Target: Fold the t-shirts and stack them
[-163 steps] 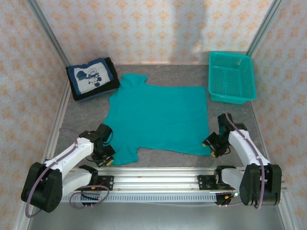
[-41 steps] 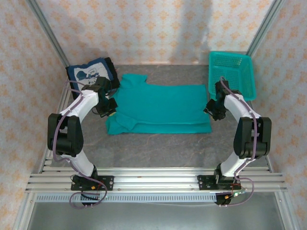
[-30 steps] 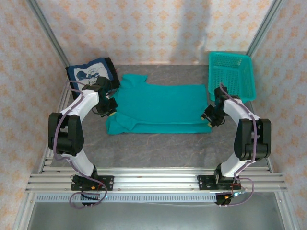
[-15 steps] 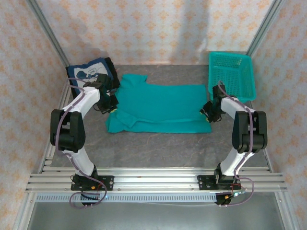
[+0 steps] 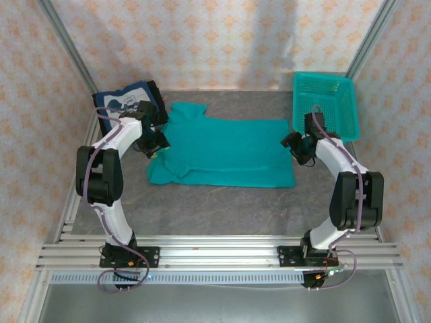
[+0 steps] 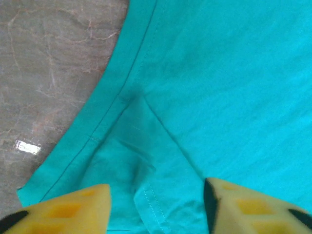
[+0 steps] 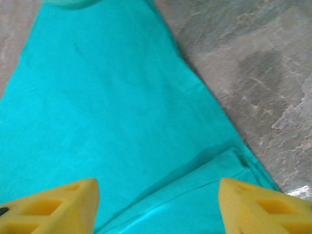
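Lying doubled over, the teal t-shirt (image 5: 222, 151) covers its own lower layer.

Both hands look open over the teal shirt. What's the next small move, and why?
The left hand and right hand stand open above the shirt, which lies folded over with nothing gripped, so this fold looks done. Probably grip the shirt again with the left hand next.

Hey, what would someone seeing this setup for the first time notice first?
The bright teal t-shirt, folded into a wide band, lies across the middle of the grey table, with the left gripper and right gripper open over its two ends. Next come the teal mesh basket in the far right corner and the folded navy cartoon-print t-shirt in the far left corner.
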You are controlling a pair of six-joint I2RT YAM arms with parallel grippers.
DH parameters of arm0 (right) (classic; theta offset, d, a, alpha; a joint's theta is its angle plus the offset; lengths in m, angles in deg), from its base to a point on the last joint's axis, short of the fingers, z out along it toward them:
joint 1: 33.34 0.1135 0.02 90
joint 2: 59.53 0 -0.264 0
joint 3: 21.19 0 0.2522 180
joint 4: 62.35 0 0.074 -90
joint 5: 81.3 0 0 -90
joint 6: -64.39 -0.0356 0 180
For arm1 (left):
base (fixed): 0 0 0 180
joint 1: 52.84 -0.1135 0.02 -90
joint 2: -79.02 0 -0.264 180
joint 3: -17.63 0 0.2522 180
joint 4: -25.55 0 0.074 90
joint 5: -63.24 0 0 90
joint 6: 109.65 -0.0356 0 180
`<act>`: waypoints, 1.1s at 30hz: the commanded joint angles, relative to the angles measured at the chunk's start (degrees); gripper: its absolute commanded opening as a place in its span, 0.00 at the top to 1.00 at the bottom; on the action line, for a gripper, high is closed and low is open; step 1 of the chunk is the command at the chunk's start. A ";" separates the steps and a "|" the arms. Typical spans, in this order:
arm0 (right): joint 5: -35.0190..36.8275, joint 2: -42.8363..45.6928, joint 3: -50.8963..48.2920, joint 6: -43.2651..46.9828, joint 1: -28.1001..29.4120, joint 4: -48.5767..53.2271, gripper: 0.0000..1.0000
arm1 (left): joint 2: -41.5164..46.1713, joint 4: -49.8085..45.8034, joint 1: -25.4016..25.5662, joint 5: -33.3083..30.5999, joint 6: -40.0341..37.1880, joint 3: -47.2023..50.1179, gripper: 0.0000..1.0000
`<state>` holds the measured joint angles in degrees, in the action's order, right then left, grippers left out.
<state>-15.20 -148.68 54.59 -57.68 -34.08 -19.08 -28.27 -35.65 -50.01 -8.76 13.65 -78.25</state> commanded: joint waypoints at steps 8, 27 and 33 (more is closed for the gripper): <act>-6.63 11.15 -5.49 6.83 2.04 7.61 0.29 | 9.12 -0.42 0.75 2.28 3.82 3.35 0.34; -8.44 15.77 -8.67 8.22 2.15 8.86 0.16 | 5.04 10.41 8.86 8.10 13.90 15.77 0.51; -8.18 15.77 -8.87 7.91 2.14 8.58 0.16 | 4.01 11.91 9.56 8.37 15.03 15.75 0.63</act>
<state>-23.51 -134.14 45.59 -50.38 -32.15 -11.67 -23.65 -25.20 -41.18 -0.15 27.72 -61.23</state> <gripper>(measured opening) 0.841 0.386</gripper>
